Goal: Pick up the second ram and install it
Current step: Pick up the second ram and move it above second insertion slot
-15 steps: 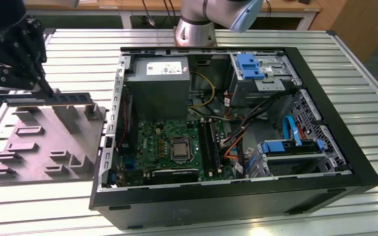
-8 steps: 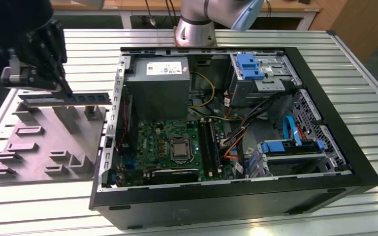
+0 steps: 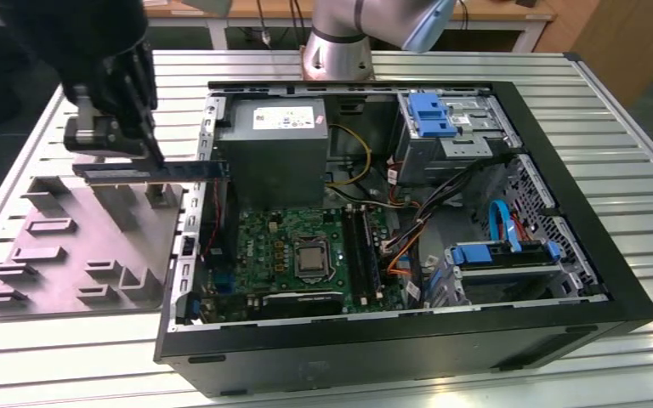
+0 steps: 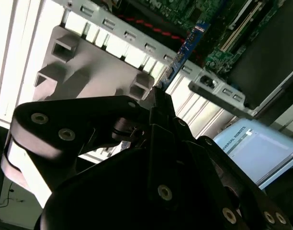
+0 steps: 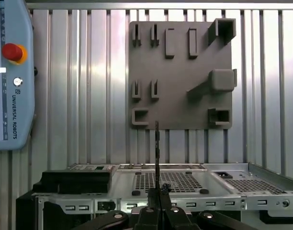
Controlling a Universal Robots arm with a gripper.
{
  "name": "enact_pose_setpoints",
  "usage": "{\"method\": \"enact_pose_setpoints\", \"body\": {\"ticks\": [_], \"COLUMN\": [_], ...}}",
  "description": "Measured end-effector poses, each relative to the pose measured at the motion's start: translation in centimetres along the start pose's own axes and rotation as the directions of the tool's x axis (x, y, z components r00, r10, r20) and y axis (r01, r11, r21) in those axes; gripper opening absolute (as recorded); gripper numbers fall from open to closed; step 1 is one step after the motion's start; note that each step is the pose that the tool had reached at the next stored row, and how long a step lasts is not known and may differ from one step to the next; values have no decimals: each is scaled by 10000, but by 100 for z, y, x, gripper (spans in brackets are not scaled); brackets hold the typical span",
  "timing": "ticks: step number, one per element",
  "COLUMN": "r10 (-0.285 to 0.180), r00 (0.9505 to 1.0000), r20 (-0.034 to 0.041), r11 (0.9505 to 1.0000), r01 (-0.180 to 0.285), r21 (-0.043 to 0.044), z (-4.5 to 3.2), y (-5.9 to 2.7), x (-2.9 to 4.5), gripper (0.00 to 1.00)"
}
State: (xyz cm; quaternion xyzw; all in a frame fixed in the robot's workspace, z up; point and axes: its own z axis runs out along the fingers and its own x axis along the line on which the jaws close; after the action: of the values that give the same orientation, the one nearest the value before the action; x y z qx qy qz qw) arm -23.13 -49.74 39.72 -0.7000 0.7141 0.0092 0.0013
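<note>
The second ram (image 3: 179,172) is a long dark strip held level in the air, above the far edge of the grey tray (image 3: 65,255) and reaching over the open computer case's wall on the exterior view's left. My gripper (image 3: 152,155) is shut on it from above, near its middle. In the first wrist view the ram (image 5: 157,153) shows edge-on, rising from the closed fingers (image 5: 152,199) toward the tray (image 5: 180,72). In the second wrist view its blue-green end (image 4: 187,45) points toward the motherboard. The black memory slots (image 3: 360,242) lie inside the case beside the processor socket.
The open case (image 3: 576,255) holds a grey power supply (image 3: 272,144), loose cables (image 3: 417,212) and blue drive brackets (image 3: 496,251). The arm's base (image 3: 338,47) stands behind the case. A teach pendant (image 5: 10,72) lies on the slatted metal table (image 3: 644,365).
</note>
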Motion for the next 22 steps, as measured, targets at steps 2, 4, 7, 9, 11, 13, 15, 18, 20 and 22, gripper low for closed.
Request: {"method": "enact_pose_setpoints", "body": {"ticks": [2,4,7,9,11,13,15,18,20,22], "r10": [1,0,0,0,1,0,1,1,0,1], "r00": [10000,10000,10000,10000,10000,10000,10000,10000,10000,10000], "r20": [1,0,-1,0,0,1,0,0,1,-1], "r11": [10000,10000,10000,10000,10000,10000,10000,10000,10000,10000], "r01": [-1,0,0,0,-1,0,-1,-1,0,-1], "r21": [-2,-4,-9,-11,-14,-17,-20,-25,-28,-32], "z": [0,-2,-4,-4,-5,-6,-8,-9,-10,-12], "y": [-93,-184,-318,-409,-504,-594,-684,-822,-912,-1001], "x": [2,4,7,9,11,13,15,18,20,21], "gripper": [11,11,11,11,11,11,11,11,11,11]}}
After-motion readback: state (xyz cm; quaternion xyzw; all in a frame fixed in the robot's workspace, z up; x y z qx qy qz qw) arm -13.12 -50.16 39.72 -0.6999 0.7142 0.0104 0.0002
